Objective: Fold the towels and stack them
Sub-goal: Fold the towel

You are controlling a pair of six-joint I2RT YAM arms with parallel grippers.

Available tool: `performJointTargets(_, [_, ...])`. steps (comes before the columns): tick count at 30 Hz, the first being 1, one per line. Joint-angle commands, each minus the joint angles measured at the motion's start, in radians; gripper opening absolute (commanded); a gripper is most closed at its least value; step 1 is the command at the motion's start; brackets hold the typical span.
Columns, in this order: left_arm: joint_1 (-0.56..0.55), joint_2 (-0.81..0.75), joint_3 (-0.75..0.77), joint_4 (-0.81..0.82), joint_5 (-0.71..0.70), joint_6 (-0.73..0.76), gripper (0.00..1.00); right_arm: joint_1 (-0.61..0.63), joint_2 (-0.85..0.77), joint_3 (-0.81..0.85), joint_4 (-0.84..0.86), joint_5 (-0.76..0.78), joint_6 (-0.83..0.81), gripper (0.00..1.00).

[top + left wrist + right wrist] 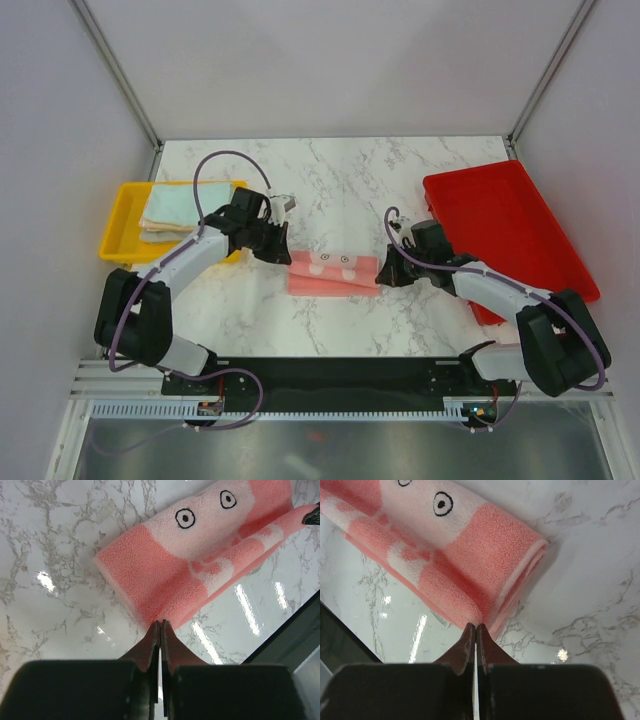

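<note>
Top view, folded pink patterned towel (332,271) at the tabletop's (340,180) middle between left gripper (284,250) and right gripper (384,275), folded towels (170,212) in yellow tray (118,228) by the left edge, left wrist view, jaws pressed together, tips at the towel's hem, right wrist view, jaws likewise closed at its folded corner.

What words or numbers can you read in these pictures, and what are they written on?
No words, letters or numbers can be read anywhere in these views.
The pink towel carries only printed pictures: black rings with dots, like little eyes. That is not writing.
The yellow tray and the red tray show no label or mark.
</note>
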Motion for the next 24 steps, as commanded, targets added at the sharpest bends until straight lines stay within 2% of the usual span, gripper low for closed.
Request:
performJointTargets(1, [-0.02,0.018,-0.009,-0.025,-0.042,-0.028,0.02,0.015,-0.043,-0.029,0.066,-0.011,0.042,0.0])
performJointTargets(9, [-0.066,0.033,-0.018,-0.067,-0.09,-0.032,0.02,0.026,-0.105,-0.043,0.061,0.018,0.025,0.0])
performJointTargets(19, [-0.09,0.052,-0.023,-0.101,-0.121,-0.038,0.02,0.031,-0.11,-0.077,0.062,0.041,0.027,0.0])
performJointTargets(22, [-0.101,0.059,-0.015,-0.116,-0.15,-0.048,0.11,0.031,-0.113,-0.086,0.053,0.046,0.034,0.07])
performJointTargets(23, [-0.103,0.056,-0.014,-0.124,-0.151,-0.051,0.14,0.031,-0.113,-0.078,0.03,0.056,0.036,0.16])
performJointTargets(24, [-0.103,0.05,-0.008,-0.125,-0.145,-0.051,0.22,0.031,-0.115,-0.069,0.009,0.067,0.036,0.22])
